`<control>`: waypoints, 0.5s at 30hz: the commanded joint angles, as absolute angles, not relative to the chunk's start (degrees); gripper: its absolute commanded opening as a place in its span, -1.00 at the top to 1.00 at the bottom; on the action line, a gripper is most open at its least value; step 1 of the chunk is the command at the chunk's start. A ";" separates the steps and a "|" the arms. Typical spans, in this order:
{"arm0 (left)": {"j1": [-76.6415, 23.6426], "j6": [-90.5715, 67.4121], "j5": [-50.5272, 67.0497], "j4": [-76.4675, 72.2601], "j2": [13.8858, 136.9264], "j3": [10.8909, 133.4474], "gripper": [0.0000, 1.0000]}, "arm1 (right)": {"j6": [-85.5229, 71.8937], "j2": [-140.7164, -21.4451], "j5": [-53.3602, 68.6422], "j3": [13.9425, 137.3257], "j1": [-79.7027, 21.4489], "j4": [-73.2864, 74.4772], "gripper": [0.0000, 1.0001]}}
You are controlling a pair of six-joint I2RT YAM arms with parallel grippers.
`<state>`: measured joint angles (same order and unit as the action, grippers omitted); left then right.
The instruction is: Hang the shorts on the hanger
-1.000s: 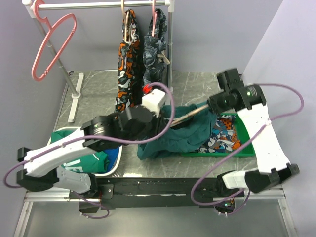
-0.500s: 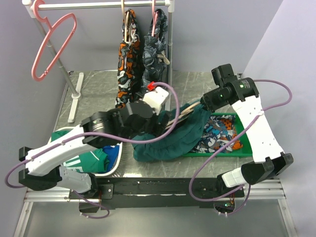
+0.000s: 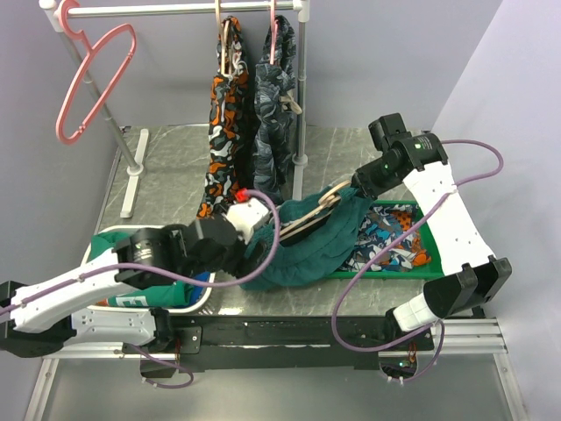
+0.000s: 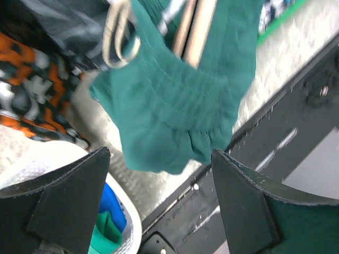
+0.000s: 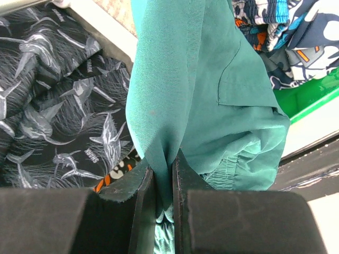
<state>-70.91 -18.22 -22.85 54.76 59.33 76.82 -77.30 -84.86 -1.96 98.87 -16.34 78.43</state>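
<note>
Our left tool (image 4: 159, 156) has just let go. A second ago it was up against the garment with its jaws much narrower. Now they stand wide apart with nothing between them, and the arm has drawn back toward the near-left corner. Our right tool (image 5: 163, 180) is clenched on a vertical fold of the plain dark teal-green fabric shorts (image 5: 212, 95), and it has barely moved since then.

The shorts now hang above the grey marbled tabletop (image 3: 175, 167), draped around the tan-beige wooden hanger (image 4: 204, 26). The hanger's two straight bars and its curved hook poke out of the cloth at the top. We cannot tell whether the right tool's pinch also traps the hanger. We judge the release to mean the garment is threaded on, so only the right tool's grip now keeps the pair aloft.

The fabric is soft and matte and bunches at a gathered elastic waistband. That makes it likely to slide along the smooth, rigid bars.

Behind hang orange camouflage shorts (image 3: 223, 132) and dark grey printed shorts (image 3: 272, 114). A pink hanger (image 3: 92, 79) hangs from the rail at the far left. A green plastic tray (image 3: 377, 270) of patterned clothes lies to the right, and a white basket (image 3: 203, 303) stands at the near left.
</note>
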 commanded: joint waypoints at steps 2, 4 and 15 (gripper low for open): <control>-72.33 -16.62 -17.67 48.53 58.44 71.29 -0.72 | -76.64 -85.43 -0.18 98.88 -15.91 78.75 1.00; -72.51 -15.65 -17.31 45.98 59.50 70.23 -0.73 | -76.38 -85.43 -0.18 99.14 -15.91 79.01 1.00; -72.77 -7.22 -26.90 25.86 62.05 64.78 0.01 | -73.92 -83.15 2.99 97.21 -15.91 79.45 1.00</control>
